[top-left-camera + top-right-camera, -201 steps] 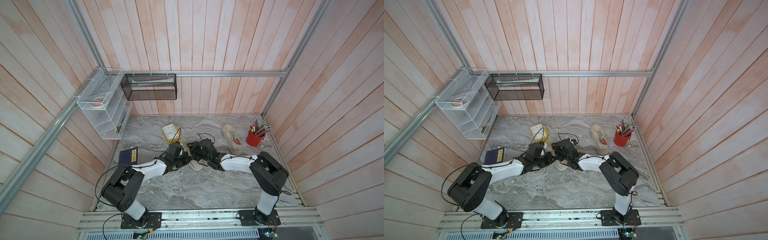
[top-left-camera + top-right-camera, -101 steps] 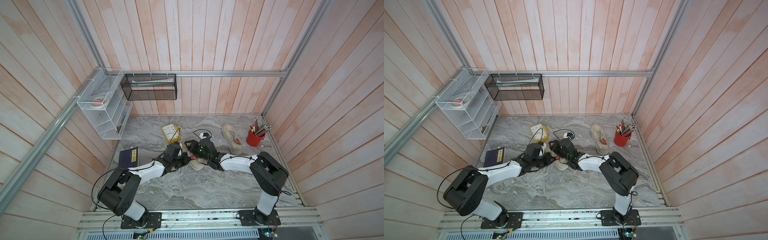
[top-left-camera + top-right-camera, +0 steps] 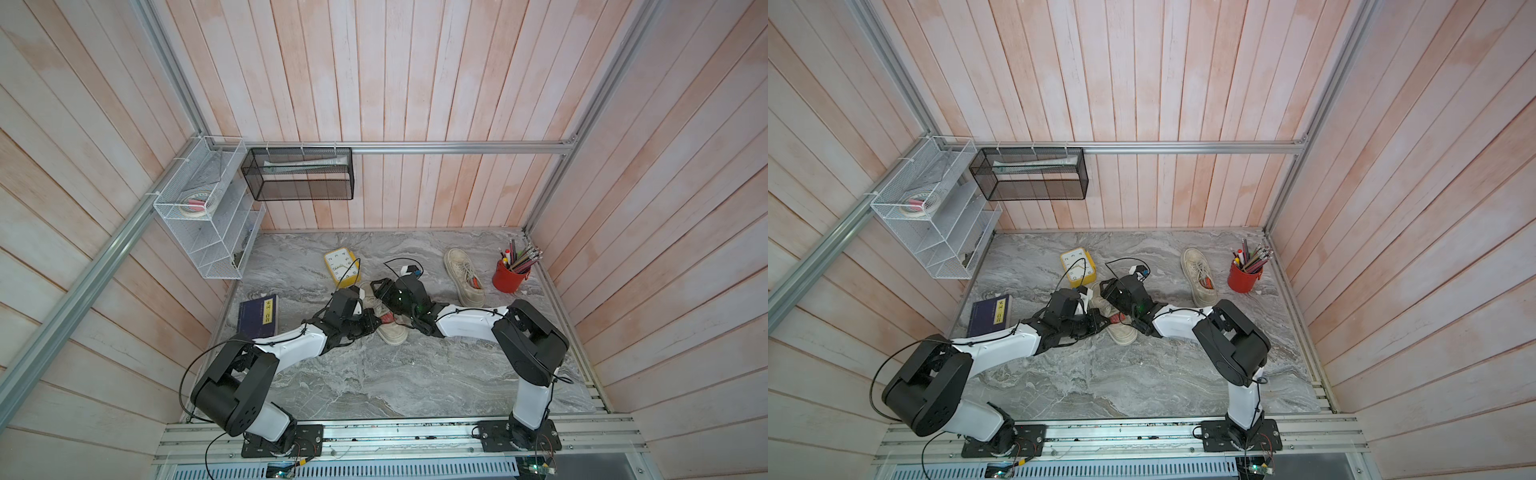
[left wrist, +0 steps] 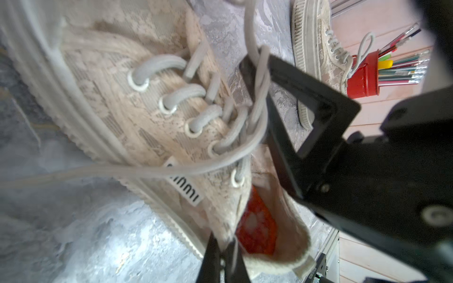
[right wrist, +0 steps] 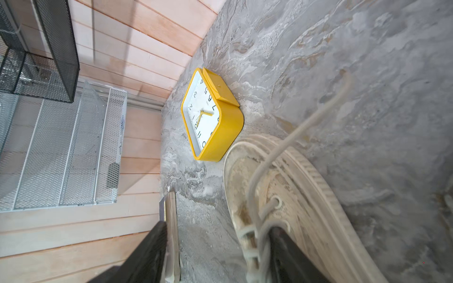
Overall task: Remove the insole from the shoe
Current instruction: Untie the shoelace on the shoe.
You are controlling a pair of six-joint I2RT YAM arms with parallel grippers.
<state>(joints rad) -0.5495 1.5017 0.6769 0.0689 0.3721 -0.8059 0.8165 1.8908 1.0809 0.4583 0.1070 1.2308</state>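
The beige lace shoe (image 3: 392, 332) (image 3: 1124, 333) lies mid-table between both arms. Close up, the shoe (image 4: 147, 110) shows a red-orange insole (image 4: 255, 227) lying inside its opening. My left gripper (image 4: 221, 247) (image 3: 371, 325) (image 3: 1098, 322) is shut on the side edge of the collar, next to the insole. My right gripper (image 5: 218, 235) (image 3: 376, 291) (image 3: 1106, 289) is open above the laced part of the shoe (image 5: 306, 196). One of its fingers (image 4: 294, 73) rests by the laces, with a loose lace draped over it.
A second shoe (image 3: 463, 276) and a red pencil cup (image 3: 509, 276) stand at the back right. A yellow clock (image 3: 341, 266) (image 5: 215, 115) sits just beyond the held shoe, a dark book (image 3: 257, 316) to the left. A white wire shelf (image 3: 208, 224) and a black mesh basket (image 3: 299, 174) hang on the walls.
My right gripper has shifted slightly toward the shoe's toe end, and its jaws have spread wider. The left gripper has kept its hold on the collar.
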